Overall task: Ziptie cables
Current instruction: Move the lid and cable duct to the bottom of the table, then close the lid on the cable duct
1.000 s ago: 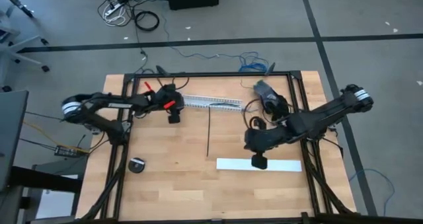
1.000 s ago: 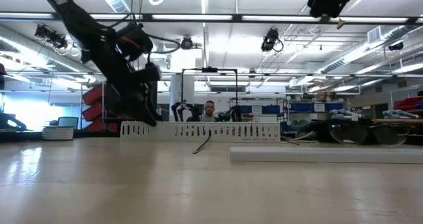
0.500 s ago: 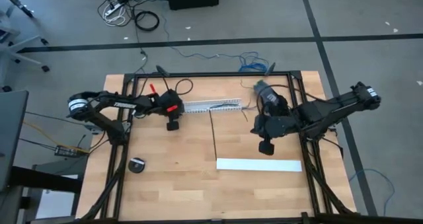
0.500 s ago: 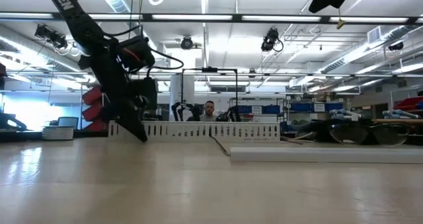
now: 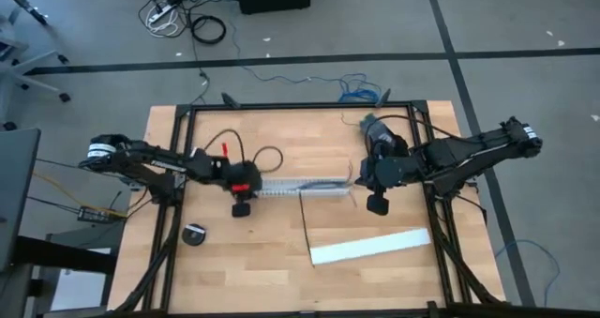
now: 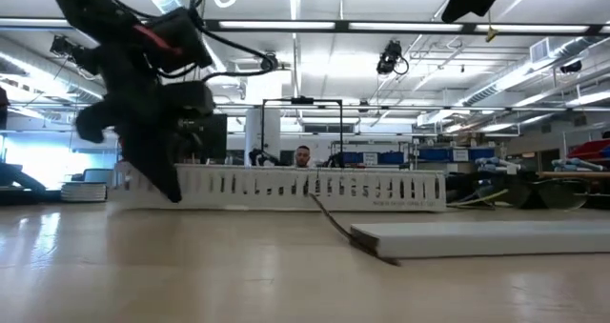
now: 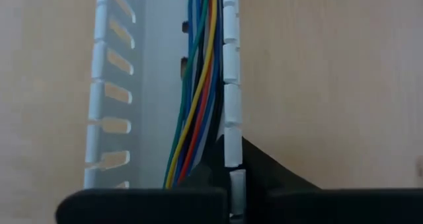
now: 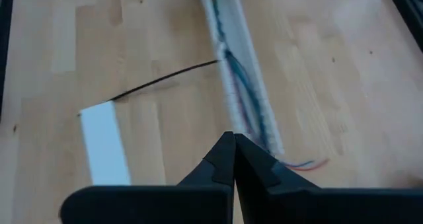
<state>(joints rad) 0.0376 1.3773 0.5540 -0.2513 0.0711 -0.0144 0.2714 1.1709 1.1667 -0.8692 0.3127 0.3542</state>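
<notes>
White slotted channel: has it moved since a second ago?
Yes. In the high view the white slotted channel has shifted away from the black frame's far rail, toward the table's middle, with the left gripper at its end.

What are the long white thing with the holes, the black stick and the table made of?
The slotted white channel looks like matte plastic: thin walls cut into even slots. The ziptie seems to be thin black plastic, a slim, slightly bowed strip. The table looks like pale wood, with plank seams and grain showing, probably sealed smooth.
</notes>
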